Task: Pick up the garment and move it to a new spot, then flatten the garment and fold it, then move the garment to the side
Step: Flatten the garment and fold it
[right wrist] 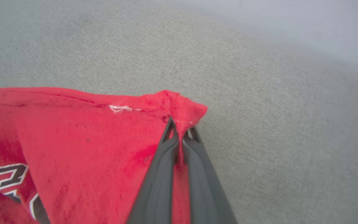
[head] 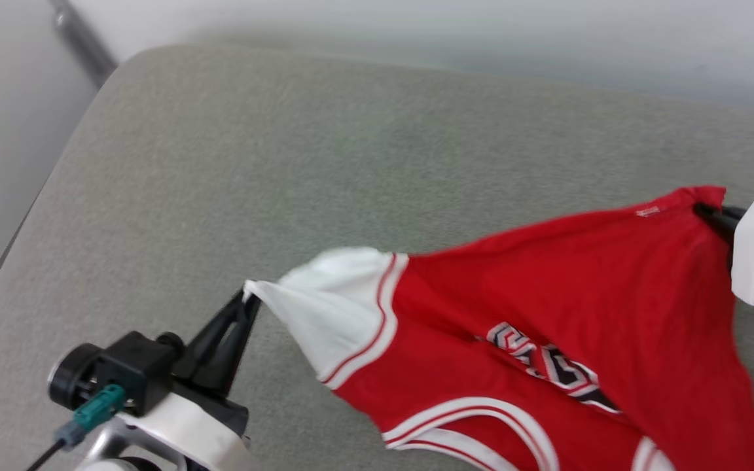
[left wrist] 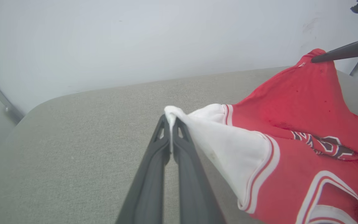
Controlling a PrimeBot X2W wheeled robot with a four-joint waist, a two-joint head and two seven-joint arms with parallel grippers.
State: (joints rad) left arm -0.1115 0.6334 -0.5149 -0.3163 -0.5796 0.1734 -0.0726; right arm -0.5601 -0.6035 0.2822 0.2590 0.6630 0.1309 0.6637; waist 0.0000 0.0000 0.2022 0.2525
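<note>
Red jersey cloth, the garment [head: 586, 281], hung stretched from two pinched corners over the grey cushion [head: 252, 163]. Our left gripper [left wrist: 170, 120] was pinched shut on a white sleeve tip, and our right gripper [right wrist: 180, 130] was clamped on a red hem corner. To carry it well, we judged that both arms should travel together at even height, holding the span taut without tugging cloth from either pinch.

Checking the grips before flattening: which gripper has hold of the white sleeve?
The left gripper: it pinches the white sleeve tip of the garment; the right gripper pinches a red corner.
</note>
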